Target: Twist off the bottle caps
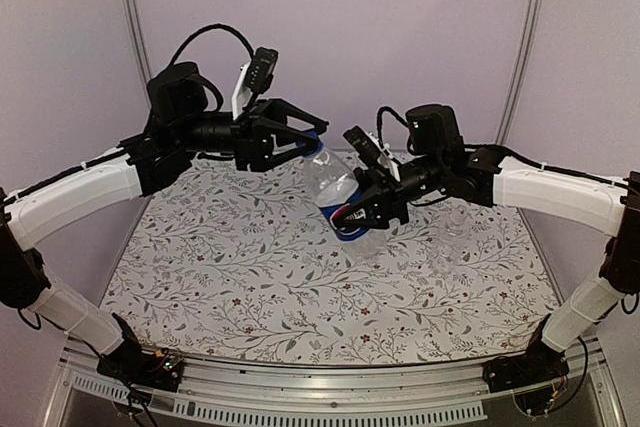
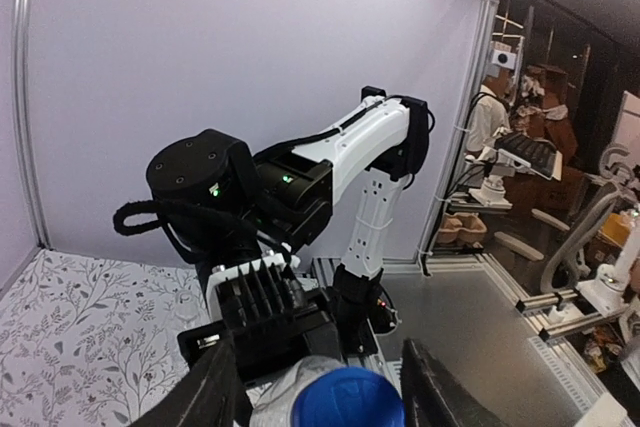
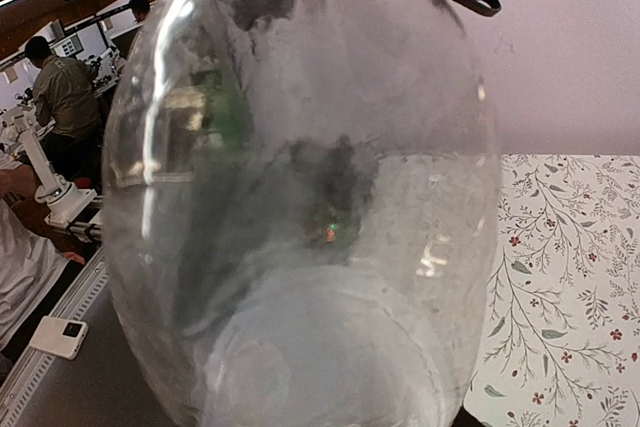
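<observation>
The Pepsi bottle (image 1: 330,179) is held tilted above the table, its blue cap (image 1: 314,146) pointing up and left. My right gripper (image 1: 352,215) is shut on its lower body, at the blue label band. In the right wrist view the clear bottle (image 3: 300,197) fills the frame and hides the fingers. My left gripper (image 1: 303,139) is open and straddles the cap. In the left wrist view the blue cap (image 2: 348,399) sits between the two fingers (image 2: 215,392) with a gap on each side. The plain bottle (image 1: 456,219) stands on the table behind my right arm; its cap is unclear.
The floral tablecloth (image 1: 250,267) covers the table, with purple walls behind and at the sides. An aluminium rail (image 1: 330,387) runs along the near edge. People and other equipment stand beyond the table in the left wrist view (image 2: 560,197).
</observation>
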`<act>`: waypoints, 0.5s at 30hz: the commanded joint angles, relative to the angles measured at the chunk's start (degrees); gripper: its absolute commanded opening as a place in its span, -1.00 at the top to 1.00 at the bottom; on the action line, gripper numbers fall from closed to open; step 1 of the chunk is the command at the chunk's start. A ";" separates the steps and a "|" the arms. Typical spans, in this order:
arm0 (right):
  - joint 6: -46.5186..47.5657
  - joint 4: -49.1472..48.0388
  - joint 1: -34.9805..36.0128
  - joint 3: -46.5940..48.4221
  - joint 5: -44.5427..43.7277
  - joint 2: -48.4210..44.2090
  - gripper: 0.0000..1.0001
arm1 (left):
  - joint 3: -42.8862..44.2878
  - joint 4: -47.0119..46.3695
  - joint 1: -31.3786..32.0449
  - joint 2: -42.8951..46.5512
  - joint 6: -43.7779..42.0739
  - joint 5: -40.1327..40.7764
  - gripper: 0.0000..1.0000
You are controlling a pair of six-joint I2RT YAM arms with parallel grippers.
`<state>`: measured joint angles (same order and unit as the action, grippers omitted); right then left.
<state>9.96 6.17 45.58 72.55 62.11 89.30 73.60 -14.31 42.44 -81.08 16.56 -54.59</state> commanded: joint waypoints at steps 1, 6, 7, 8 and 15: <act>-0.10 0.08 -0.19 1.54 1.14 0.30 0.15 | -0.71 -2.81 -0.63 -0.52 0.76 -2.36 -0.01; -0.11 0.24 -0.14 1.63 0.51 0.76 0.15 | -1.07 -2.84 -0.69 -0.79 0.74 -2.76 0.19; -0.04 0.32 -0.14 1.67 0.37 0.88 0.15 | -1.09 -2.89 -0.68 -0.81 0.74 -2.84 0.23; -0.03 0.39 -0.19 1.71 0.24 0.99 0.15 | -1.09 -2.84 -0.67 -0.77 0.65 -2.81 0.27; -0.02 0.75 -0.15 1.79 -3.02 1.01 0.16 | -1.01 -2.03 -0.69 -0.40 0.51 -1.61 0.70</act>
<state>9.82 6.31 45.58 72.77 61.95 89.65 73.08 -15.86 42.26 -81.14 16.56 -56.58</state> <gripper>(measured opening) 0.425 0.255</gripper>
